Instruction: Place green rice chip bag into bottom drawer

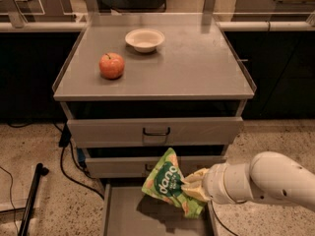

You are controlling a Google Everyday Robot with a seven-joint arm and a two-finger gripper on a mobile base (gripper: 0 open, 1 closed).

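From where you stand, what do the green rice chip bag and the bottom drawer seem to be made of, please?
The green rice chip bag, pinched by the gripper over the bottom drawer, looks like thin plastic film: crinkled, slightly shiny. That drawer seems matte grey sheet metal: thin flat walls.
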